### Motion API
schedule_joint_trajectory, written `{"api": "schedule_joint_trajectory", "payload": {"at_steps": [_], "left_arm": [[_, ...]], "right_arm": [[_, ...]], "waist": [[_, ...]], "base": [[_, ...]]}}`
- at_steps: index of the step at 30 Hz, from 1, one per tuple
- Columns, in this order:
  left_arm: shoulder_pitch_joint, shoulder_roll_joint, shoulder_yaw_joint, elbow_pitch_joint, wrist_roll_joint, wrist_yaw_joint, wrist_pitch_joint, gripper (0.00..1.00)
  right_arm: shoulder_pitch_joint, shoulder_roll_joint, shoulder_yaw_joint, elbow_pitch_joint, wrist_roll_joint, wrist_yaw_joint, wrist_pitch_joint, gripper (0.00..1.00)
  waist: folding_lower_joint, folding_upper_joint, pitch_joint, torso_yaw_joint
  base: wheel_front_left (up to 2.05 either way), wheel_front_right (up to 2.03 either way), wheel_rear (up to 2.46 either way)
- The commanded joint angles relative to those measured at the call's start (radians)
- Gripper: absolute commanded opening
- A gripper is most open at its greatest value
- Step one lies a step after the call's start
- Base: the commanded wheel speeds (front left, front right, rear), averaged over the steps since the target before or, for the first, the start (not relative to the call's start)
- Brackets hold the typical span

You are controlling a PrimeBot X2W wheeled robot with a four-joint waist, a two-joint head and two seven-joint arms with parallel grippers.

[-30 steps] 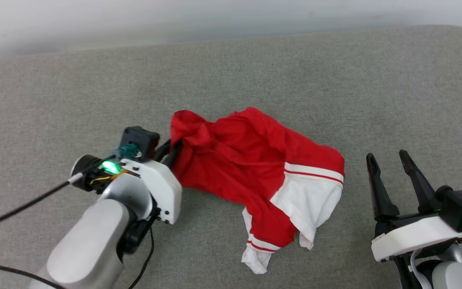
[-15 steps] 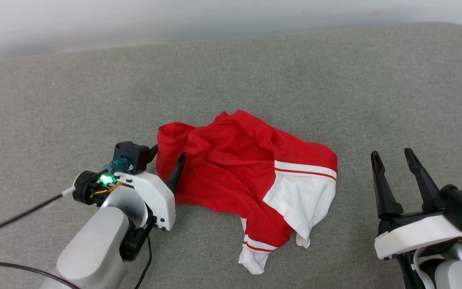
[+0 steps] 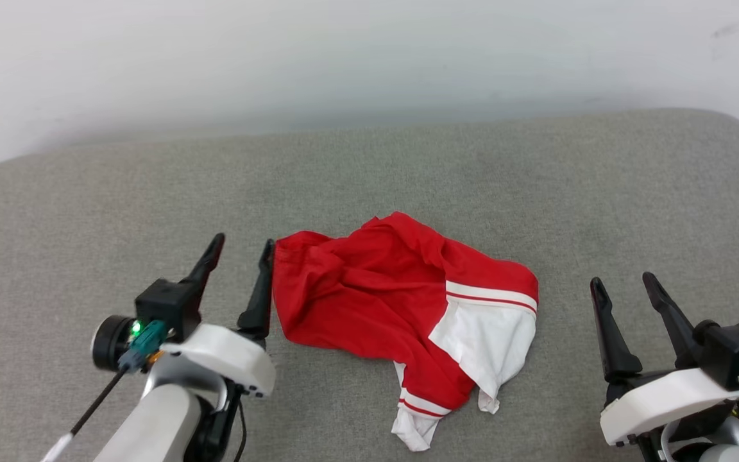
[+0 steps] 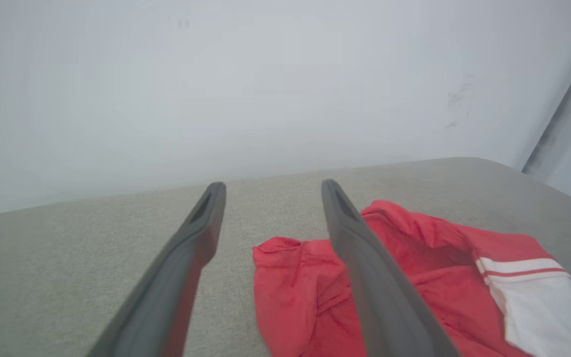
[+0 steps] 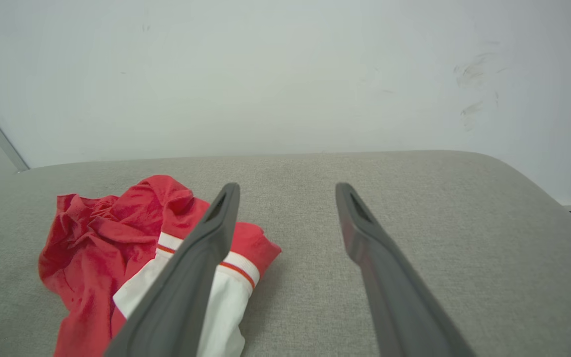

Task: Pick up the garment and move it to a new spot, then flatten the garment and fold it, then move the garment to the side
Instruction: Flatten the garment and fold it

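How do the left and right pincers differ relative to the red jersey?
The left pincer stands beside the crumpled red jersey shirt with white sleeves, one finger at its edge; the right pincer sits apart, bare grey padded surface between. The left pincer's fingers lean rightward in the head view, the right pincer's leftward. Both are open and empty.

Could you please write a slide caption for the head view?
Crumpled red garment on grey surface between open left end effector and open right end effector.
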Motion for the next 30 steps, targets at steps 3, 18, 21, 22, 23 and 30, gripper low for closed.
{"api": "schedule_joint_trajectory", "payload": {"at_steps": [3, 18, 21, 22, 23, 30], "left_arm": [[0.066, 0.019, 0.029, -0.077, 0.009, 0.042, -0.012, 1.0], [0.297, 0.078, 0.044, -0.341, 0.023, 0.174, 0.067, 1.0], [0.276, 0.08, 0.009, -0.354, 0.012, 0.154, 0.133, 1.0], [0.27, 0.08, -0.007, -0.356, 0.007, 0.143, 0.157, 1.0], [0.263, 0.08, -0.022, -0.356, 0.002, 0.132, 0.186, 1.0], [0.192, 0.068, -0.151, -0.337, -0.015, 0.044, 0.37, 1.0]], "right_arm": [[0.022, 0.0, -0.004, -0.014, -0.009, 0.0, 0.017, 1.0], [0.054, 0.0, -0.004, -0.062, -0.016, 0.0, 0.056, 1.0], [0.05, 0.0, 0.001, -0.063, -0.015, 0.0, 0.057, 1.0], [0.048, 0.0, 0.002, -0.063, -0.013, 0.0, 0.057, 1.0], [0.046, 0.0, 0.004, -0.063, -0.011, 0.0, 0.055, 1.0], [0.038, 0.0, 0.007, -0.053, 0.0, 0.0, 0.044, 1.0]], "waist": [[0.0001, 0.0, -0.027, 0.011], [0.0001, 0.0, -0.047, 0.023], [0.0001, 0.0, -0.042, 0.021], [0.0001, 0.0, -0.04, 0.019], [0.0001, 0.0, -0.037, 0.018], [0.0001, 0.0, -0.012, 0.001]], "base": [[0.0, 0.0, 0.0], [0.0, 0.0, 0.0], [0.0, 0.0, 0.0], [0.0, 0.0, 0.0], [0.0, 0.0, 0.0], [0.0, 0.0, 0.0]]}}
